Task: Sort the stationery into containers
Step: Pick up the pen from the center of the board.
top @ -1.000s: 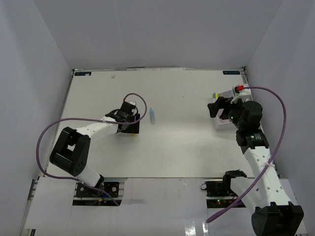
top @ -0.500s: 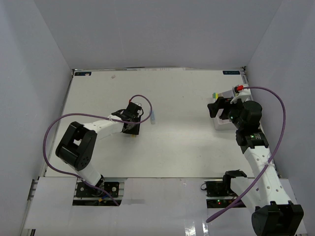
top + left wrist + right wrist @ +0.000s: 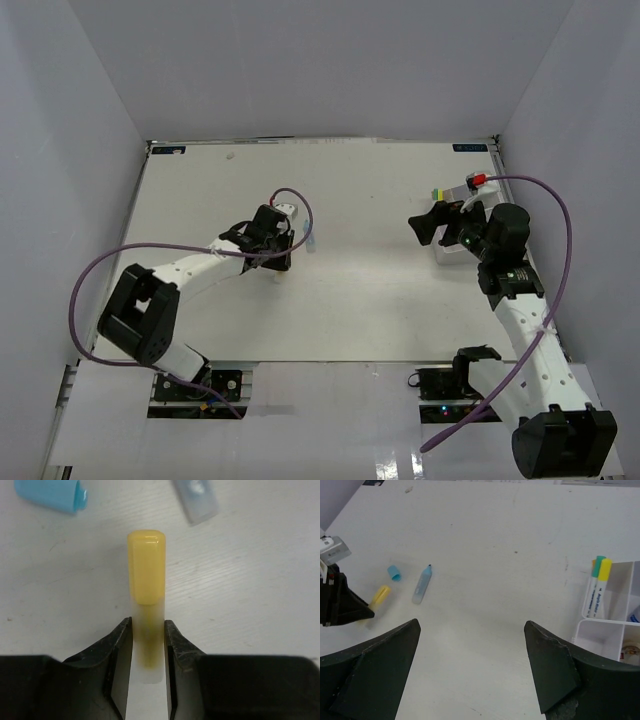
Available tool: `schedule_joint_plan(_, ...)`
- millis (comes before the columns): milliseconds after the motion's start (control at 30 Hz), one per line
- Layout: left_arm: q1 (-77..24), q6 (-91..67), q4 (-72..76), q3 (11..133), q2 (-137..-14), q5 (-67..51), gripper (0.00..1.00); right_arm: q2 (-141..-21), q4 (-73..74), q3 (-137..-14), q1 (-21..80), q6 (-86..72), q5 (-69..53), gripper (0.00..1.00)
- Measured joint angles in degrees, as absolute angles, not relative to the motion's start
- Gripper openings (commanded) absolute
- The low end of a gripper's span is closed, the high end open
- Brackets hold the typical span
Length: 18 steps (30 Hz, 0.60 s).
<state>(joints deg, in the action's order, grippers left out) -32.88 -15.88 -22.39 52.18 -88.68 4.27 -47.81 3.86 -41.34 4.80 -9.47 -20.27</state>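
The left fingers (image 3: 119,642) pinch the yellow tube (image 3: 146,565) just above the desk (image 3: 250,605) — right fingers (image 3: 375,675) spread wide, holding nothing

Overhead, wrist close-ups; shared yellow marker (image 3: 146,565)

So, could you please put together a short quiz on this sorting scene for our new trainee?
1. True or false: the right gripper is holding a pen.
2. What is between the fingers of the left gripper? A) blue cap B) yellow marker C) eraser
3. Fill in: the two markers in the organizer box have a teal cap and a ____ cap.
Key: 1 false; 2 B; 3 yellow.
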Motion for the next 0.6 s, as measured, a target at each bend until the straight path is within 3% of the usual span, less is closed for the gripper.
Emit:
schedule_joint_plan(267,-33.69,-8.38,-12.4,47.53,-72.29,-5.74,0.19,-53.78,3.16,-43.38,15.51,-12.53,-24.93,0.92)
schedule_joint_plan(600,-35.27,0.78,-7.4,42.41,-64.31,-12.49,0.18,-67.11,0.78,-53.15,29.82,-20.16,-24.34,0.96)
